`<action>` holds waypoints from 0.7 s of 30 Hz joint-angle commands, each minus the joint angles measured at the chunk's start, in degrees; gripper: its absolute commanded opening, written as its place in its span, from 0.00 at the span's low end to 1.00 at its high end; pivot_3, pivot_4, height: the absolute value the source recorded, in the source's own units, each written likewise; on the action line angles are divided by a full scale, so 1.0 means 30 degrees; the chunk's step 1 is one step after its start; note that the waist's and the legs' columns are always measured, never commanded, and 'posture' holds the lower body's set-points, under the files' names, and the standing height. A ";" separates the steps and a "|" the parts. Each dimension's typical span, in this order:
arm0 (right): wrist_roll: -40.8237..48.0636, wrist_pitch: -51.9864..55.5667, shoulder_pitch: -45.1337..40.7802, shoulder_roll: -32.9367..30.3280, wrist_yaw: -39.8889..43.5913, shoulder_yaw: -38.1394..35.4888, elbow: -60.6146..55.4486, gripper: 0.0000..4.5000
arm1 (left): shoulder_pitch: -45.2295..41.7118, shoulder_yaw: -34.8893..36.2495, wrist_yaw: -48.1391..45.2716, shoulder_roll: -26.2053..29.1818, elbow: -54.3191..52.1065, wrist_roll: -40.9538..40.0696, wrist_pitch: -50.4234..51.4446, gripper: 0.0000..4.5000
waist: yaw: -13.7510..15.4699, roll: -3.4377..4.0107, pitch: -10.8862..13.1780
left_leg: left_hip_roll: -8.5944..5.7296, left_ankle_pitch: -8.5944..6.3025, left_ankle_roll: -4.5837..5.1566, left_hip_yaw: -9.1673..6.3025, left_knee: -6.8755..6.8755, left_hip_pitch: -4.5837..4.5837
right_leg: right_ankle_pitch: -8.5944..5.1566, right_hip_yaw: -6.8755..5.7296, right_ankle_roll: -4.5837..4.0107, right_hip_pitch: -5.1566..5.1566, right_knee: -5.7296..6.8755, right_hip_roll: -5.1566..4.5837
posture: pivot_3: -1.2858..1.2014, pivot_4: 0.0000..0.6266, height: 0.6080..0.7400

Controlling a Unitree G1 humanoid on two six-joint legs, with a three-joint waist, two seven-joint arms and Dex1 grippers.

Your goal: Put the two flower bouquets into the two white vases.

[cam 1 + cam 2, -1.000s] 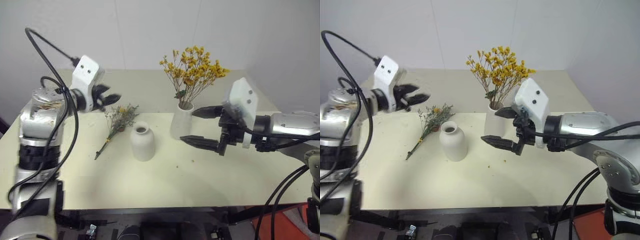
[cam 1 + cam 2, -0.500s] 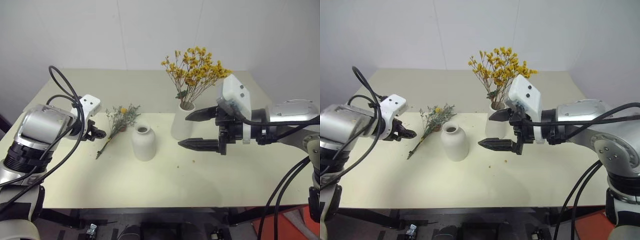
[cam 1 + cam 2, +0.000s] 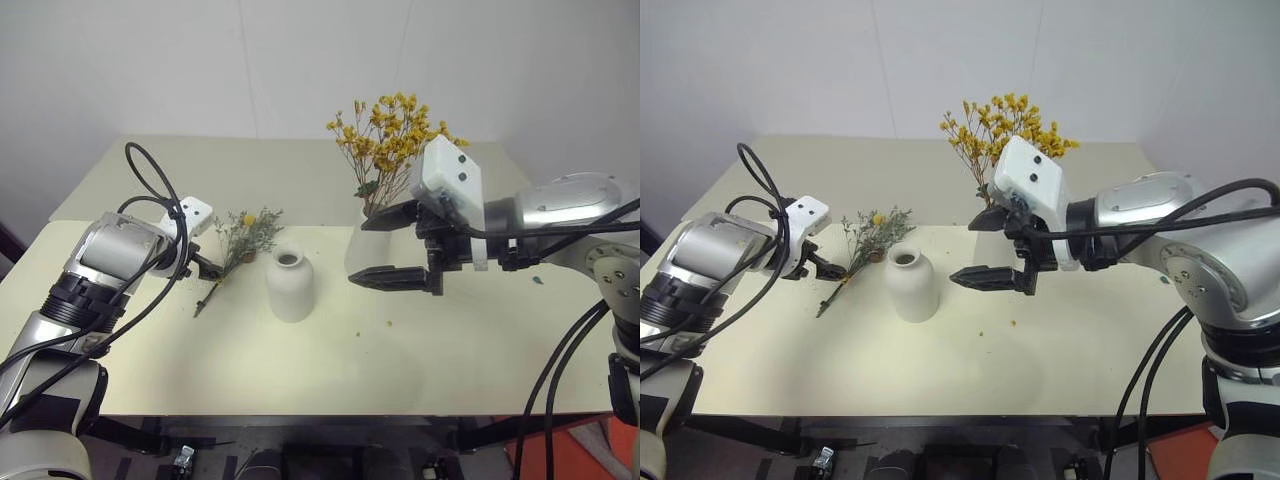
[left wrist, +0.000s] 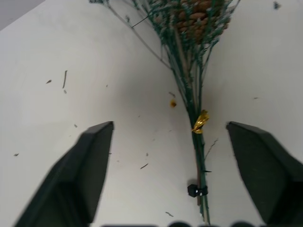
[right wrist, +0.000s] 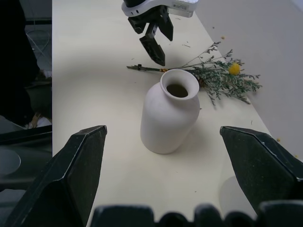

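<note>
Table (image 3: 330, 370): pale cream top, carrying both vases and both bunches.
Right arm: reaches in from the right and points across toward the left, hand held above the table in front of the tall vase.
Right gripper (image 3: 385, 248): fingers wide apart, one above the other, holding nothing (the short vase sits framed between them in the right wrist view).
Left arm: bent in from the left, wrist angled down toward the table.
Left gripper (image 3: 823, 268): low over the stem end of the lying bunch; fingers spread wide, stems between them but not clamped.
Yellow-orange bouquet (image 3: 395, 140): upright in the tall vase, stems down, blossoms fanning upward.
Tall vase (image 3: 360, 250): stands toward the back, partly hidden behind the right gripper.
Short vase (image 3: 289, 285): upright near the table's middle, narrow mouth empty.
Grey-green bouquet (image 3: 240, 240): lies flat just left of the short vase, long axis diagonal; heads toward the back and right, stems toward the front and left.
Gold tie (image 4: 200, 121): wrapped round the stems.
</note>
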 commanded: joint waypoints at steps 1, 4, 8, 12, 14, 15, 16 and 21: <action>-0.0277 -0.0192 -0.0736 0.0008 0.0247 -0.0405 0.0084 1.00 | -0.0783 -0.0172 -0.0744 0.0462 -0.0760 -0.0257 0.0874 0.99 | -0.0002 -0.0001 0.0000 | -0.0001 0.0000 0.0000 0.0000 0.0001 0.0002 | 0.0000 0.0001 0.0001 0.0000 0.0003 0.0000 | 0.52 0.24 1.00; -0.0326 0.0107 -0.1061 0.0177 0.0341 -0.0245 0.0402 1.00 | -0.0928 -0.0582 -0.1063 0.0325 -0.0235 -0.0353 0.1440 0.99 | -0.0063 0.0001 0.0000 | 0.0001 0.0000 0.0000 0.0002 0.0001 0.0004 | -0.0007 0.0002 0.0010 -0.0002 0.0004 0.0002 | 0.52 0.24 1.00; -0.0568 0.0179 -0.1318 0.0446 0.0687 0.0208 0.0742 1.00 | -0.0906 -0.0659 -0.0544 -0.0462 0.1241 0.0094 0.1130 0.99 | -0.0052 0.0000 0.0000 | 0.0001 0.0000 0.0001 0.0002 0.0001 0.0016 | -0.0009 0.0004 0.0013 0.0002 0.0012 0.0004 | 0.52 0.24 1.00; -0.1145 -0.0350 -0.1388 0.0731 0.1029 0.0702 0.0951 1.00 | -0.1164 -0.0831 -0.0393 -0.1294 0.3037 0.0439 0.0498 0.99 | -0.0034 0.0000 0.0000 | -0.0002 0.0000 0.0001 0.0002 0.0002 0.0008 | -0.0003 0.0003 0.0004 0.0000 0.0009 0.0003 | 0.52 0.24 1.00; -0.1438 -0.0419 -0.1479 0.0950 0.0974 0.0839 0.1064 1.00 | -0.1151 -0.0852 -0.0283 -0.1817 0.3859 0.0593 0.0076 0.99 | -0.0019 0.0000 0.0000 | -0.0004 0.0000 0.0001 0.0002 0.0002 0.0003 | -0.0002 0.0003 0.0002 -0.0005 0.0011 0.0001 | 0.52 0.24 1.00; -0.1536 -0.0413 -0.1513 0.1039 0.0974 0.0865 0.1112 1.00 | -0.1177 -0.0853 -0.0265 -0.2006 0.4206 0.0646 -0.0061 0.99 | -0.0015 0.0000 0.0000 | -0.0003 0.0000 0.0000 0.0002 0.0007 0.0001 | 0.0000 0.0002 0.0001 -0.0005 0.0012 0.0002 | 0.52 0.24 1.00; -0.1605 -0.0376 -0.1528 0.1101 0.0972 0.0852 0.1116 1.00 | -0.1190 -0.0843 -0.0266 -0.2172 0.4597 0.0725 -0.0264 0.99 | -0.0014 0.0000 0.0000 | -0.0005 0.0000 0.0000 0.0002 0.0011 0.0002 | 0.0000 0.0002 0.0001 -0.0005 0.0016 0.0000 | 0.52 0.24 1.00; -0.1848 -0.0151 -0.1513 0.1190 0.0922 0.0643 0.1134 1.00 | -0.1476 -0.0750 -0.0405 -0.2554 0.5880 0.1067 -0.0650 0.99 | -0.0012 0.0000 0.0000 | -0.0005 0.0000 0.0000 0.0001 0.0009 0.0004 | 0.0000 0.0002 0.0001 -0.0004 0.0016 0.0001 | 0.52 0.24 1.00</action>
